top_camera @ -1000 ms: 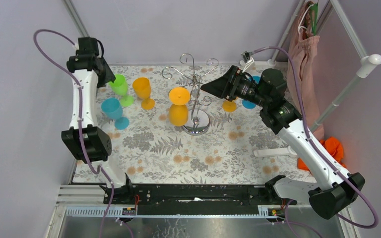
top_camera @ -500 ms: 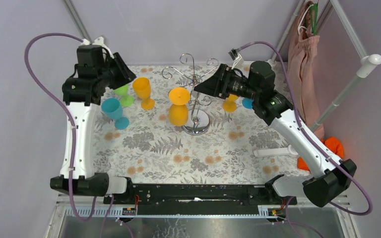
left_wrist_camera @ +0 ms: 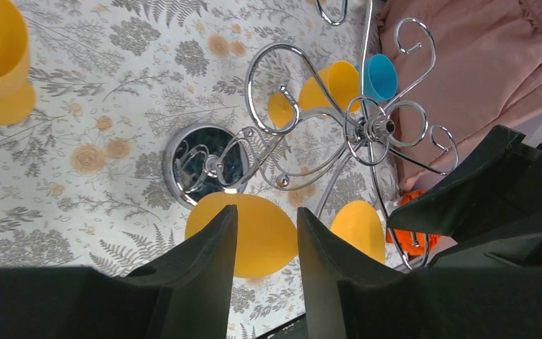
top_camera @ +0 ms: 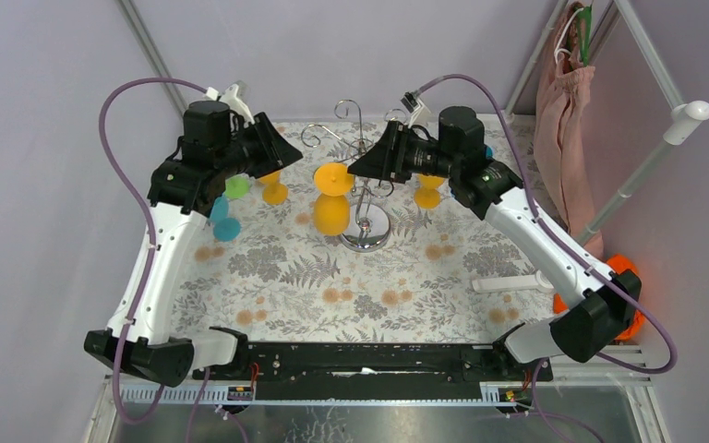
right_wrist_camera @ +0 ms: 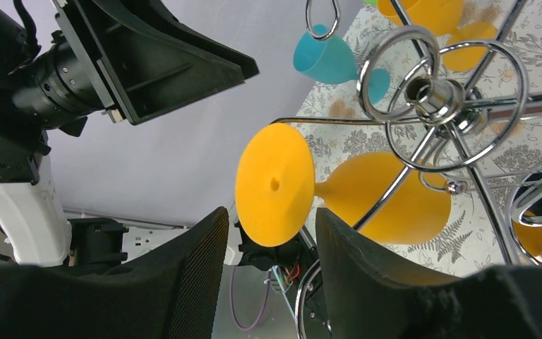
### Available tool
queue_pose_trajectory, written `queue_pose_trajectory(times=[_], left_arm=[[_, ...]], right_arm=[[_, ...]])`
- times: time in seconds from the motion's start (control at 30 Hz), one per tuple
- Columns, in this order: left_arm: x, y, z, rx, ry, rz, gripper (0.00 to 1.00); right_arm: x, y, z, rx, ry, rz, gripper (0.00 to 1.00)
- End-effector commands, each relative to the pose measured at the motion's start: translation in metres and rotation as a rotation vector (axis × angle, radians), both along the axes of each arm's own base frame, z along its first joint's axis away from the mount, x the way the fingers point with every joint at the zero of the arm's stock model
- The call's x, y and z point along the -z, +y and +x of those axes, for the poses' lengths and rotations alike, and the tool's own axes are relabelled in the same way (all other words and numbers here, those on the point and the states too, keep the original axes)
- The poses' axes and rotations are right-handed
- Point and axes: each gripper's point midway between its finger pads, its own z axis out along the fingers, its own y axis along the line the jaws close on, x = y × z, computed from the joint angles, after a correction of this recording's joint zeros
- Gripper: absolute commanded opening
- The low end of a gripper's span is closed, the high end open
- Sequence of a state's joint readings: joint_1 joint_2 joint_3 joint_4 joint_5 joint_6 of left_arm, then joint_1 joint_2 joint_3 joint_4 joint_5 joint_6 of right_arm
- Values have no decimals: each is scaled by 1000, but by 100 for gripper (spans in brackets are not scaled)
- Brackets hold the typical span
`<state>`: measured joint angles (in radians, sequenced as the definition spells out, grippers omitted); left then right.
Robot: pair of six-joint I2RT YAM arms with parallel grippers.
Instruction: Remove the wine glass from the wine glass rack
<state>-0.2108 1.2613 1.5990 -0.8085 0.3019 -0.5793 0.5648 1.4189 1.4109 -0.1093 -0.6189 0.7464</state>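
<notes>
Right gripper (right_wrist_camera: 269, 215) parted, facing wine glass (right_wrist_camera: 275, 166) (orange)

Seen from above, the wine glass rack (top_camera: 367, 233) stands on its round base near the middle of your floral table (top_camera: 332, 277). An orange wine glass (top_camera: 331, 210) hangs upside down on the rack's left side, foot uppermost. The left gripper (top_camera: 288, 152) points toward this glass from the left. The right gripper (top_camera: 354, 169) reaches in from the right, over the scroll arms, its tip just beside the foot. You cannot make out either gripper's jaws from here. A green glass (top_camera: 236, 187), a teal glass (top_camera: 225, 226) and a second orange glass (top_camera: 274, 192) stand by the left arm.
</notes>
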Motion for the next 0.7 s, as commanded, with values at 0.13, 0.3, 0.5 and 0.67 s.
queue_pose_trajectory(times=[0.13, 0.3, 0.5, 0.67], left_arm=[[-8, -24, 7, 48, -51, -43, 43], [-9, -27, 5, 56, -58, -41, 43], [-7, -28, 2, 65, -58, -45, 43], [-4, -29, 1, 74, -55, -43, 43]], right_arm=[[4, 17, -7, -65, 9, -19, 54], [12, 21, -4, -57, 17, -60, 54], [13, 13, 7, 4, -12, -159, 54], [16, 10, 10, 20, -3, -196, 51]])
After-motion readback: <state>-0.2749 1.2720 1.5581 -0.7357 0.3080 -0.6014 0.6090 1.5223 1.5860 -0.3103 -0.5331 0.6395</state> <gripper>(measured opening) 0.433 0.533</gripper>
